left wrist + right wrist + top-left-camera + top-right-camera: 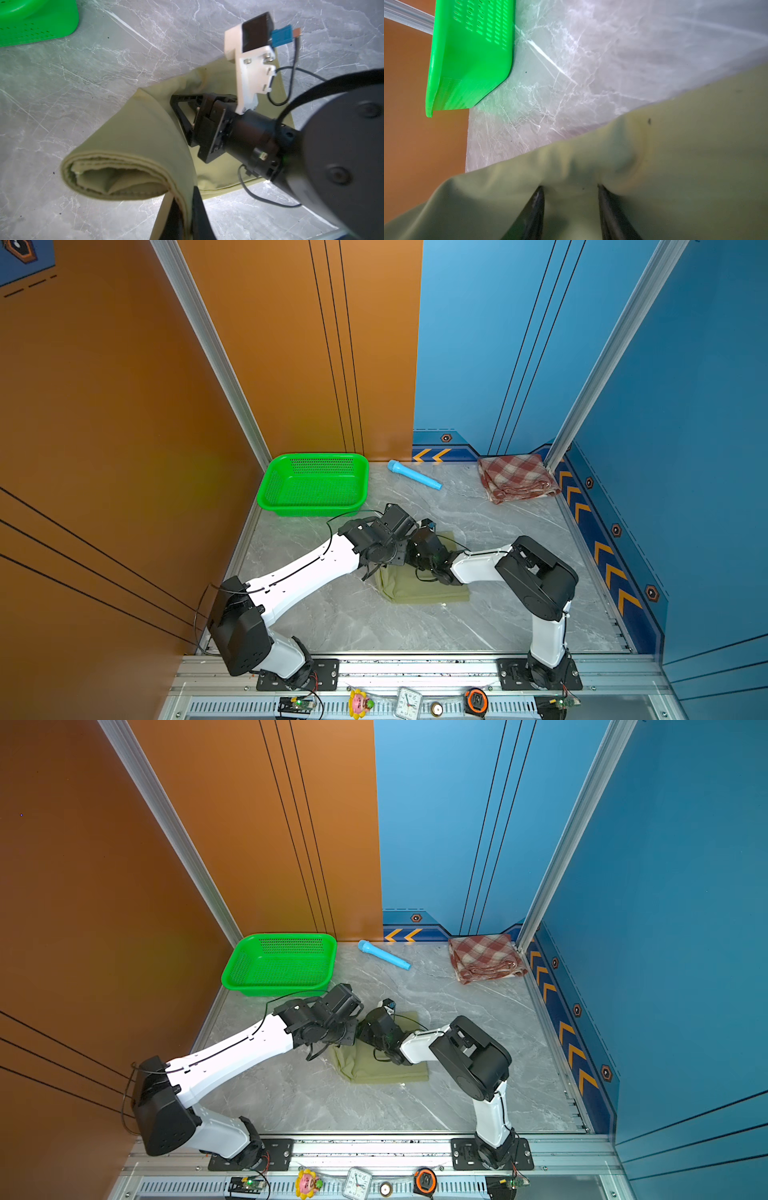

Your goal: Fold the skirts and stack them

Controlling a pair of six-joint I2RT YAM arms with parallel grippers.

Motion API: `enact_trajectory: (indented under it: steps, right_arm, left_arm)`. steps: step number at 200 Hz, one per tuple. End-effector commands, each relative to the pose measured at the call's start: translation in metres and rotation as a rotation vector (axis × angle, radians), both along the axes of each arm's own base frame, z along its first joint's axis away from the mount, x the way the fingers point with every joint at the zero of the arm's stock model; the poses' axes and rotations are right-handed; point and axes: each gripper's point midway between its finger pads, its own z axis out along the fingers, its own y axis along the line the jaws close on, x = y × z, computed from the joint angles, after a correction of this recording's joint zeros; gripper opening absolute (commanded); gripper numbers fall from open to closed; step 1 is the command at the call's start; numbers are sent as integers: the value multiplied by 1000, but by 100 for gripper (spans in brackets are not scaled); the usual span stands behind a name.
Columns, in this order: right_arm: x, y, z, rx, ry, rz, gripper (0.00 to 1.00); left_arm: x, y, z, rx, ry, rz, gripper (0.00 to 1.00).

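Grey marble bench (pixel 498 614), walled orange on the left and blue on the right, carries the olive skirt (pixel 419 589) at its middle, where both arms meet over it. From the left wrist view, the left gripper (pixel 185 195) is clamped tight on a rolled, layered fold of that skirt, lifting it off the bench. The right gripper (pixel 570 187) stands partly apart, its tips pressed into the same cloth. A folded plaid skirt (pixel 515 477) lies in the far right corner, well apart from the green basket (pixel 311 509), with a light-blue tube (pixel 413 475) between them.
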Motion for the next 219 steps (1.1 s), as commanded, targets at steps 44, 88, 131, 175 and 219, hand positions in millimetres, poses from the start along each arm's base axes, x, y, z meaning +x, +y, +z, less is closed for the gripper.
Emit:
enact_trajectory:
  steps: [44, 88, 131, 175, 219]
  right_arm:
    - [-3, -104, 43, -120, 7, -46, 54]
    - [-38, -187, 27, -275, 132, -90, 54]
    - [-63, -215, 5, -262, 211, -89, 54]
    - [-73, -216, -14, -258, 248, -54, 48]
    - [-72, -207, -23, -171, 220, -57, 36]
  left_arm:
    - [15, -18, 6, 41, -21, -38, 0]
    - [20, -17, 10, 77, -34, -41, 0]
    - [22, -33, 8, 118, -37, -75, 0]
    - [21, -60, 1, 162, -36, -126, 0]
    - [12, -99, -19, 192, -6, -199, 0]
